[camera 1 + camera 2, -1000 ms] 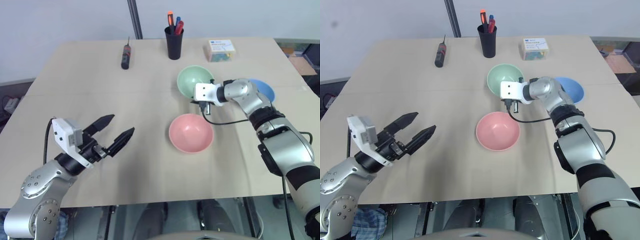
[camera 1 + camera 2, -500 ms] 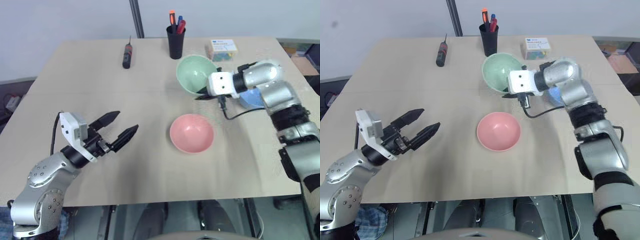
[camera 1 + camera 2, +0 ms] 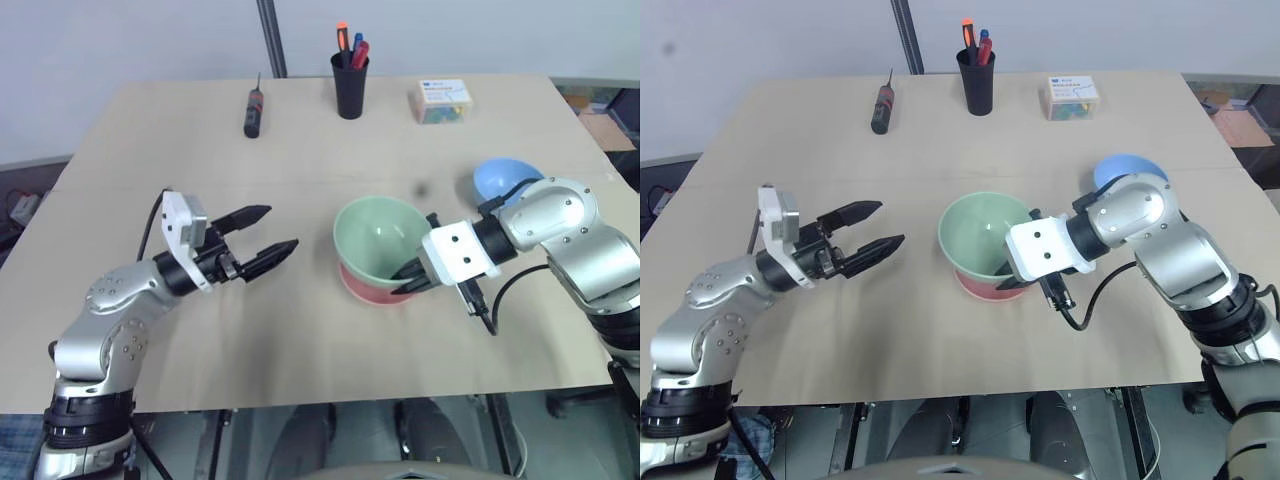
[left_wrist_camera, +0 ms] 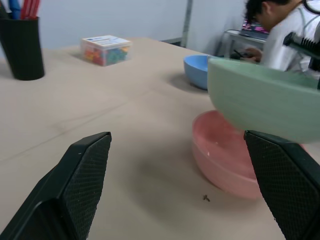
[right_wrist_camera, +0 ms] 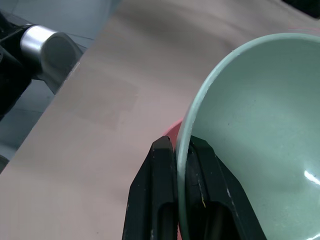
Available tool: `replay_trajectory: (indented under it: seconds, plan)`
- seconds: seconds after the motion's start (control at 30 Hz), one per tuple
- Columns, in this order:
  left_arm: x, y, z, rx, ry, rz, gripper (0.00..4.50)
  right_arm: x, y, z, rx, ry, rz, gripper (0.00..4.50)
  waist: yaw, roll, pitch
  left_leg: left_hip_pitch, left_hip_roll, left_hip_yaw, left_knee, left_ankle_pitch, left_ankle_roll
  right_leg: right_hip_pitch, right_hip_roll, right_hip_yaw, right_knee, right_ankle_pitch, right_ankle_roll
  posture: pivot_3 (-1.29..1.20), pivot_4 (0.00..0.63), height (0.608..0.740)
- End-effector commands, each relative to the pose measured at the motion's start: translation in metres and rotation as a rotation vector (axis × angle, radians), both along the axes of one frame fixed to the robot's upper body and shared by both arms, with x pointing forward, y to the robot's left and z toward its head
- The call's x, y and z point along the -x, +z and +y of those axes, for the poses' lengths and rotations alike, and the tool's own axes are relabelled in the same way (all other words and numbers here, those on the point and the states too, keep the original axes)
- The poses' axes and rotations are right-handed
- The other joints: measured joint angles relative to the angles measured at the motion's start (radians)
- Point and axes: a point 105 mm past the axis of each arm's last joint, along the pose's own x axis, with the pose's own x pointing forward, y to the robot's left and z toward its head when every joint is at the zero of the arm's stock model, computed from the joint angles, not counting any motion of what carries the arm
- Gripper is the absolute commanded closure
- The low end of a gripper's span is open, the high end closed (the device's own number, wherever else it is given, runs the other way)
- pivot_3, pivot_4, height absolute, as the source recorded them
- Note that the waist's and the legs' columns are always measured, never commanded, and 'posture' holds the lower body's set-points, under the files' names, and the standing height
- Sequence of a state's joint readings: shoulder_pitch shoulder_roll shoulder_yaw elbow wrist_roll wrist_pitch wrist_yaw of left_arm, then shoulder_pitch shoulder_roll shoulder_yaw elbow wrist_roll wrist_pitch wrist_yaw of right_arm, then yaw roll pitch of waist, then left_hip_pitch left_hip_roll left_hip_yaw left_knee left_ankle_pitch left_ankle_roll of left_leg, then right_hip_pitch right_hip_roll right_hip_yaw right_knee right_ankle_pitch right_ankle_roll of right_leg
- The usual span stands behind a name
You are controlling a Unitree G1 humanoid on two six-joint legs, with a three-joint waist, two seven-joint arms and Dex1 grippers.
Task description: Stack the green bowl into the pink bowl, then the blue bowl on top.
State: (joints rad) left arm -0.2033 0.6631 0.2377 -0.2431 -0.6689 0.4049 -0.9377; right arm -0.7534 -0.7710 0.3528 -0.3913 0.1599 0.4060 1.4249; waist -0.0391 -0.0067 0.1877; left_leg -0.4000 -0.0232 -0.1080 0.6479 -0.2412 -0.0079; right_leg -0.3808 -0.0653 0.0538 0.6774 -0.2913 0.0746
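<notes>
My right gripper (image 3: 412, 281) is shut on the near rim of the green bowl (image 3: 380, 238), with one finger inside and one outside. The bowl hangs tilted just above the pink bowl (image 3: 366, 289); a gap shows between them in the left wrist view. The pink bowl (image 4: 225, 160) rests on the table, mostly covered from above. The blue bowl (image 3: 503, 178) sits on the table behind my right arm, at the right. My left gripper (image 3: 280, 228) is open and empty, held level to the left of the bowls and pointing at them.
At the back of the table stand a black pen cup (image 3: 349, 85), a screwdriver (image 3: 253, 110) and a small box (image 3: 441, 100). A person (image 4: 280, 30) sits beyond the table's right side. The tan table (image 3: 150, 180) has bare room on the left.
My right arm has carried the green bowl from the back of the table toward me, to above the pink bowl. My left gripper has moved forward and turned toward the bowls.
</notes>
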Motion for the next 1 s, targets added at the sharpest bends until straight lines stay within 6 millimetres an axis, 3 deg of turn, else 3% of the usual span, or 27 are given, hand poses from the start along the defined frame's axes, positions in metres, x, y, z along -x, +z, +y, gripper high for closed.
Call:
replay_trajectory:
  seconds: [0.03,0.2,0.3,0.4,0.57,0.73,0.8,1.0]
  plan:
    - [-0.001,0.007,-0.003,-0.002,-0.035,-0.035,0.0,-0.002,0.014,0.003,-0.03,-0.034,-0.081,3.55,0.0,0.0,0.0,0.0,0.0,0.0,0.0,0.0,0.0,0.0,0.0,0.0,0.0,0.0,0.0,0.0,0.15,0.74]
    - [-0.001,0.009,-0.008,0.018,-0.061,-0.044,0.0,-0.007,0.031,0.004,-0.114,-0.097,-0.087,1.48,0.001,0.0,0.0,-0.001,0.001,0.0,0.0,0.0,0.0,0.0,0.0,0.0,0.0,0.0,0.0,0.0,0.15,0.74]
    - [-0.002,0.011,-0.009,0.023,-0.071,-0.048,0.0,-0.012,0.045,-0.009,-0.146,-0.158,-0.051,1.48,0.001,0.0,0.0,-0.001,0.001,0.0,0.0,0.0,0.0,0.0,0.0,0.0,0.0,0.0,0.0,0.0,0.15,0.74]
    - [-0.005,0.018,-0.015,0.053,-0.087,-0.068,0.0,-0.047,0.065,-0.042,-0.221,-0.377,-0.069,1.48,0.005,0.0,0.0,-0.001,0.0,-0.001,0.0,0.0,0.0,0.0,-0.001,-0.001,-0.001,0.0,0.0,0.0,0.15,0.74]
    - [-0.006,0.026,-0.034,0.086,-0.152,-0.094,0.0,-0.099,0.068,-0.1,-0.277,-0.669,-0.148,1.48,0.007,-0.001,0.0,-0.001,-0.001,0.0,0.001,0.0,0.0,0.001,-0.001,-0.001,-0.001,0.0,0.0,0.0,0.15,0.74]
    - [-0.006,0.038,-0.051,0.15,-0.221,-0.113,0.0,-0.127,0.046,-0.136,-0.295,-0.835,-0.113,1.48,-0.001,-0.001,0.0,-0.002,-0.002,0.002,0.001,0.0,0.0,-0.001,-0.001,0.0,-0.001,0.0,0.0,0.0,0.15,0.74]
    - [-0.007,0.039,-0.057,0.142,-0.239,-0.115,0.0,-0.138,0.027,-0.147,-0.296,-0.904,-0.073,1.48,-0.006,-0.001,0.0,-0.002,-0.002,0.003,0.001,0.001,-0.001,-0.001,-0.001,0.002,-0.001,0.0,0.0,0.0,0.15,0.74]
    - [-0.01,0.04,-0.06,0.135,-0.251,-0.114,0.0,-0.155,-0.005,-0.161,-0.281,-1.003,-0.019,1.48,-0.005,-0.001,0.001,-0.001,-0.001,0.008,0.001,0.001,-0.001,-0.001,0.0,0.002,0.0,0.0,0.0,0.0,0.15,0.74]
